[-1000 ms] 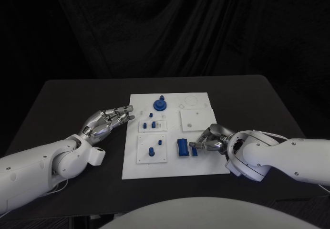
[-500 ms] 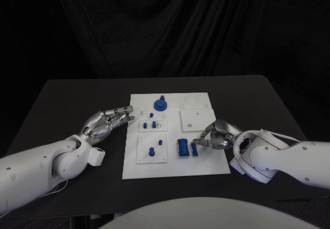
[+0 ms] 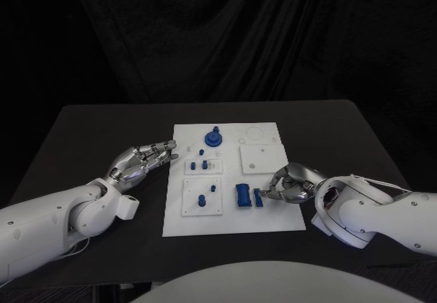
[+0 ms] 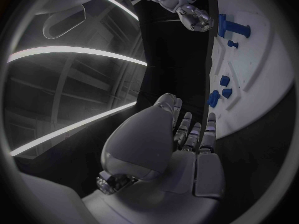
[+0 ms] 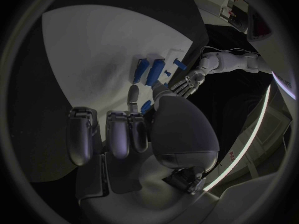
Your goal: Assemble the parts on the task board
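The white task board [image 3: 273, 218] lies mid-table with blue parts on it: a tall round part [image 3: 213, 137] at the far end, several small pegs [image 3: 201, 200], a blue block [image 3: 242, 194] and a thin blue piece [image 3: 257, 197] beside it. My right hand [image 3: 290, 184] rests at the board's right edge, fingers curled, their tips just right of the thin piece. In the right wrist view a small blue part [image 5: 145, 106] sits on the board by its fingertips, with the block [image 5: 156, 70] beyond. My left hand [image 3: 141, 161] hovers off the board's left edge, fingers apart, holding nothing.
A black table [image 3: 91, 126] surrounds the board, with bare surface on its far side and both flanks. Raised white squares [image 3: 259, 158] stand on the board. The left wrist view shows the board [image 4: 261, 59] and my right hand [image 4: 190, 12] beyond it.
My right forearm has swung to the right and the hand has turned a little while staying beside the thin blue piece. The left hand and the parts on the board have not moved.
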Available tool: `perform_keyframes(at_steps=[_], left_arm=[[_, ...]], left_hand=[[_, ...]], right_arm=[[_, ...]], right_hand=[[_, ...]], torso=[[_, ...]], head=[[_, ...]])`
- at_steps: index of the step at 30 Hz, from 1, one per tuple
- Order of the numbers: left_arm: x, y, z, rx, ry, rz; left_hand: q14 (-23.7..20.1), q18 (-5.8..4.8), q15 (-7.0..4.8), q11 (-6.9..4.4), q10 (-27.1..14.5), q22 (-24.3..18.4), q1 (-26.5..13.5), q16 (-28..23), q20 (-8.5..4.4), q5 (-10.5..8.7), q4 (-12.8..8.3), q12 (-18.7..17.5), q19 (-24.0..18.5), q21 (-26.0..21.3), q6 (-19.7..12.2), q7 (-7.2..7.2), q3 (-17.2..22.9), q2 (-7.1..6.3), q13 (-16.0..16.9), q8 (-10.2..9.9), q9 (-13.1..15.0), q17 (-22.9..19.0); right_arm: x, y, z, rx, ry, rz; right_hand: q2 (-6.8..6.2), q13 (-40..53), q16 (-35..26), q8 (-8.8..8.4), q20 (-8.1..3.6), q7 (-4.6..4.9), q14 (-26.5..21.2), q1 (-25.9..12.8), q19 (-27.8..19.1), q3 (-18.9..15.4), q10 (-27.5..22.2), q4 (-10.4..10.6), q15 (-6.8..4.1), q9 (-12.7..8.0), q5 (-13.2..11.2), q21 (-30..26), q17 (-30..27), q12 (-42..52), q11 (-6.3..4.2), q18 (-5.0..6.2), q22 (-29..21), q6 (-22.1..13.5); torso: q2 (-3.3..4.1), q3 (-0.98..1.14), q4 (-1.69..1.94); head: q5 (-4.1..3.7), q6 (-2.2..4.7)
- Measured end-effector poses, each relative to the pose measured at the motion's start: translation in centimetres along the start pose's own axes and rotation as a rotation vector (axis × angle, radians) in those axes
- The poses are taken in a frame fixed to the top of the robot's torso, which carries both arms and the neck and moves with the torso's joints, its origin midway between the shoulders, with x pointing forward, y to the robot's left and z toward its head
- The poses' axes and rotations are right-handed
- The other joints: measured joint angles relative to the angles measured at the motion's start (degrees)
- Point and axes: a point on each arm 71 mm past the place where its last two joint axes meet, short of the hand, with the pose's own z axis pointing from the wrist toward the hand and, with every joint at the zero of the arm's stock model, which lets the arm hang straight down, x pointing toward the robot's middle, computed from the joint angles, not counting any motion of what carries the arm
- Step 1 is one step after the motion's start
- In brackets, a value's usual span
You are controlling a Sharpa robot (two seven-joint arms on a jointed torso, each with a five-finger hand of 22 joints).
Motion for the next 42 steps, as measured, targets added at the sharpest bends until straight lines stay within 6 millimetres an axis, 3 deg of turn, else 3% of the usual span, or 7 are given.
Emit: perform_keyframes(at_steps=[2,4,23,36,42], left_arm=[[0.0,0.0,0.0,0.000,0.001,0.000],[0.0,0.0,0.0,0.000,0.001,0.000],[0.1,0.0,0.1,-0.001,0.001,-0.001],[0.1,0.1,0.1,-0.001,0.002,-0.001],[0.1,0.1,0.1,-0.001,0.002,-0.001]], left_hand=[[0.0,0.00,0.00,0.00,0.0,0.0,0.0,0.0,0.00,0.00,0.0,0.0,0.0,0.0,0.0,0.00,0.0,0.00,0.0,0.0,0.0,0.0],[0.0,0.00,0.00,0.00,0.0,0.0,0.0,0.0,0.00,0.00,0.0,0.0,0.0,0.0,0.0,0.00,0.0,0.00,0.0,0.0,0.0,0.0],[0.0,0.00,0.00,0.18,0.2,0.1,0.0,0.0,0.00,0.00,-0.2,0.0,0.0,0.0,0.0,0.00,0.2,0.00,0.0,0.0,0.0,0.0],[0.0,0.00,0.00,0.18,0.2,0.1,0.0,0.0,0.00,0.00,-0.2,0.0,0.0,0.0,0.0,0.00,0.2,0.00,0.0,0.0,0.0,0.0],[0.0,0.00,0.00,0.18,0.2,0.1,0.0,0.0,0.00,0.00,-0.2,0.0,0.0,0.0,0.0,0.00,0.2,0.00,0.0,0.0,0.0,0.0]], right_arm=[[0.1,0.0,0.0,0.000,0.011,-0.009],[0.2,0.0,0.0,-0.001,0.021,-0.016],[1.1,-0.2,0.5,0.011,0.098,-0.069],[1.6,-0.2,1.0,0.012,0.107,-0.076],[1.6,-0.4,1.2,0.018,0.104,-0.077]], right_hand=[[-0.63,0.0,0.0,1.71,-0.17,-0.22,0.1,-0.6,0.2,-0.3,0.0,0.0,-0.07,1.2,-1.5,0.0,0.0,0.0,0.00,-0.01,0.0,-0.2],[-0.77,0.0,0.0,2.33,-0.17,-0.22,0.1,-0.8,0.2,-0.3,-0.2,0.0,-0.07,1.6,-2.1,0.0,0.0,0.0,-0.20,-0.01,0.0,-0.2],[-2.51,0.0,-0.2,4.05,-0.49,-0.52,0.1,-0.7,0.1,-0.9,0.0,0.0,-0.47,2.8,-2.7,-0.7,0.0,0.0,-0.40,0.00,0.0,-0.9],[-1.43,0.0,-0.2,5.17,-0.78,-0.52,-0.1,1.6,0.0,-0.8,0.0,-0.2,-0.64,3.1,-2.7,-0.7,0.0,0.0,-0.81,0.00,0.0,-0.9],[-0.30,0.0,-0.2,5.66,-0.78,-0.52,0.1,2.8,0.0,-0.3,0.0,-0.2,-0.84,3.2,-2.9,-0.7,0.0,0.0,-0.81,0.00,0.0,-0.9]], torso=[[0.00,0.00,0.01],[0.01,0.00,0.03],[0.09,-0.02,0.02],[-0.02,-0.02,0.07],[-0.07,-0.02,0.04]], head=[[0.00,0.00],[-0.04,0.00],[0.03,0.00],[-0.02,0.00],[0.24,0.00]])
